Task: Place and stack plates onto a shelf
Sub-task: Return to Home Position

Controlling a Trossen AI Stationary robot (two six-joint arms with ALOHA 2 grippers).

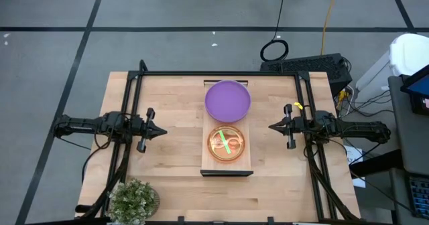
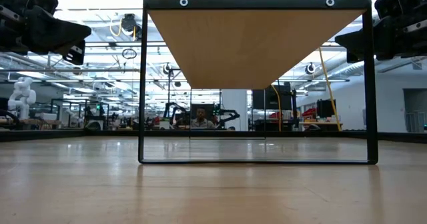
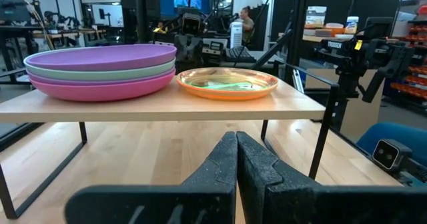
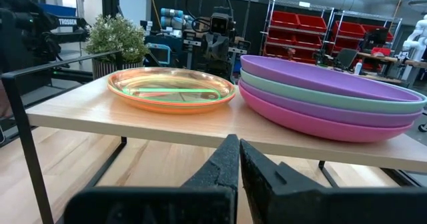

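On the light-wood shelf (image 1: pixel 227 169) in the table's middle stand two stacks. The large plates (image 1: pixel 227 99) sit at its far end: purple on top, teal under it, magenta at the bottom (image 4: pixel 320 121). The small translucent plates (image 1: pixel 226 144) lie toward its near end, orange outermost with green showing inside (image 3: pixel 227 84). My left gripper (image 1: pixel 163 131) hovers left of the shelf, shut and empty. My right gripper (image 1: pixel 272 126) hovers right of it, shut and empty. Both point at the shelf.
A potted plant (image 1: pixel 133 201) stands at the table's near left corner. A dark frame (image 1: pixel 221 73) runs along the table's far edge and sides. Bare tabletop lies between each gripper and the shelf. A person (image 2: pixel 202 118) sits far behind the table.
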